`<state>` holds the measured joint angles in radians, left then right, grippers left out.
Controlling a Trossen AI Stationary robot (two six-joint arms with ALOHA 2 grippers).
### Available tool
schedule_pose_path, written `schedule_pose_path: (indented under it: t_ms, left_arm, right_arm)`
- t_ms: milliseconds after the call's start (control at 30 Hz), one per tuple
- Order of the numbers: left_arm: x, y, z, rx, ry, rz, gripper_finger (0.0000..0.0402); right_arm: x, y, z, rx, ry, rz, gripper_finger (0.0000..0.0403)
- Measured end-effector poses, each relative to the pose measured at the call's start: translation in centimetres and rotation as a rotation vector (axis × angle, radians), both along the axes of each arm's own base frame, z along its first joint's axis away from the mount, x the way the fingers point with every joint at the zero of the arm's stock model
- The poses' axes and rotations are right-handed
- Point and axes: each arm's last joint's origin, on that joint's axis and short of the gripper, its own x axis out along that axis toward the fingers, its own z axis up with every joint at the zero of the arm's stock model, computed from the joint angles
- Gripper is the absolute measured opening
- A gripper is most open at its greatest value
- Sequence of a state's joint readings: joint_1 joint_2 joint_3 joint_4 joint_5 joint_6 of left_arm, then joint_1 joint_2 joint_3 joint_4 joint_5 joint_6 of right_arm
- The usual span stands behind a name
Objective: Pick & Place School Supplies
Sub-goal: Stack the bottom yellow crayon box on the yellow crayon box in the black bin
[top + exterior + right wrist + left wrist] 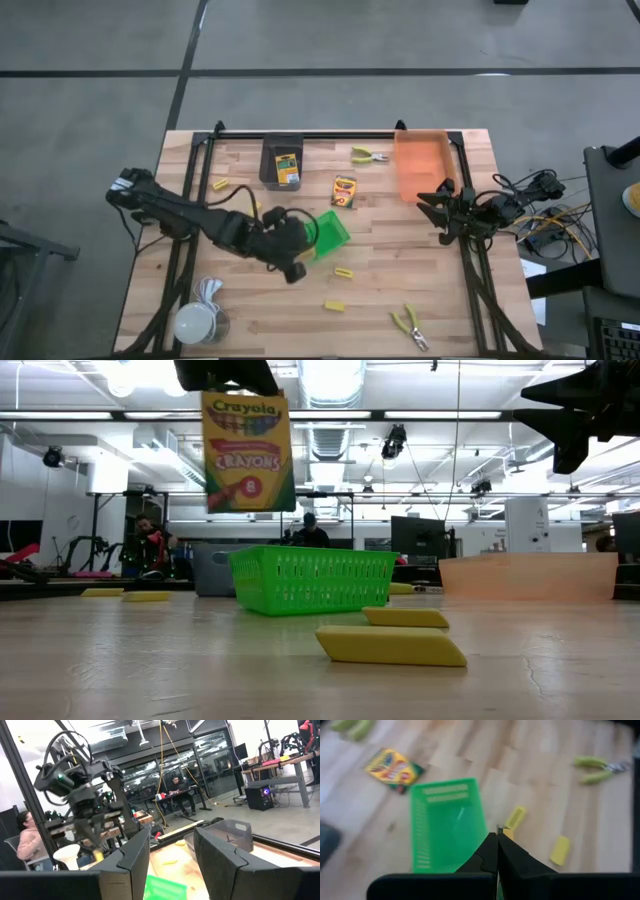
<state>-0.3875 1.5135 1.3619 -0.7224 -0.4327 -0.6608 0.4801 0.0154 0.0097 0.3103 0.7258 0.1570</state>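
A yellow-and-green crayon box (pixel 248 450) hangs high above the table under my left gripper (pixel 228 375), which is shut on it just near-left of the green bin (pixel 330 232). A second crayon box (pixel 344 190) lies flat on the wood. A third one (pixel 287 168) sits in the grey bin (pixel 268 160). Yellow blocks (pixel 344 272) (pixel 334 305) (pixel 221 184) and two yellow-handled pliers (pixel 368 155) (pixel 410 325) lie scattered. My right gripper (pixel 440 200) waits open by the orange bin (pixel 422 165). My left gripper holds the crayon box by its top edge (pixel 245 396), pinched between the two shut fingers, which come at it from above. The box hangs upright below the fingers with its printed front toward the table's near edge, lifted well clear of the table.
A white round object (pixel 200 320) stands at the near left corner. The black frame rails (pixel 300 135) run along the table's far edge and its sides. Bare wood lies between the green bin and the near pliers.
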Motion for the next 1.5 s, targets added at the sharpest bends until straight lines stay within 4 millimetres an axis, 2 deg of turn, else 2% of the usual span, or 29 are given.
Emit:
schedule_pose_path:
  t_ms: [167,300,500,667,867,1033,1300,1500]
  left_arm:
    - [0.2,1.9,0.9,0.006,-0.013,0.116,0.0]
    - [-0.1,4.6,1.9,-0.055,-0.054,0.28,0.0]
    - [-1.6,8.4,3.3,-0.045,-0.065,0.369,0.0]
    - [-3.6,11.5,4.5,0.014,-0.034,0.417,0.0]
    - [-5.4,15.0,5.1,0.111,0.067,0.355,0.0]
    - [-6.1,18.0,5.0,0.169,0.143,0.245,0.0]
    - [-5.9,22.3,4.5,0.26,0.168,0.074,0.0]
    - [-5.1,25.3,3.2,0.249,0.165,-0.014,0.0]
  right_arm:
    - [0.0,0.0,0.0,0.0,0.0,0.0,0.0148]
    - [0.0,0.0,0.0,0.0,0.0,0.0,0.0148]
    - [0.0,0.0,0.0,0.0,0.0,0.0,0.0148]
    - [0.0,0.0,0.0,0.0,0.0,0.0,0.0148]
    - [0.0,0.0,0.0,0.0,0.0,0.0,0.0148]
    - [0.0,0.0,0.0,0.0,0.0,0.0,0.0148]
    - [0.0,0.0,0.0,0.0,0.0,0.0,0.0148]
    - [0.0,0.0,0.0,-0.001,0.0,0.0,0.0148]
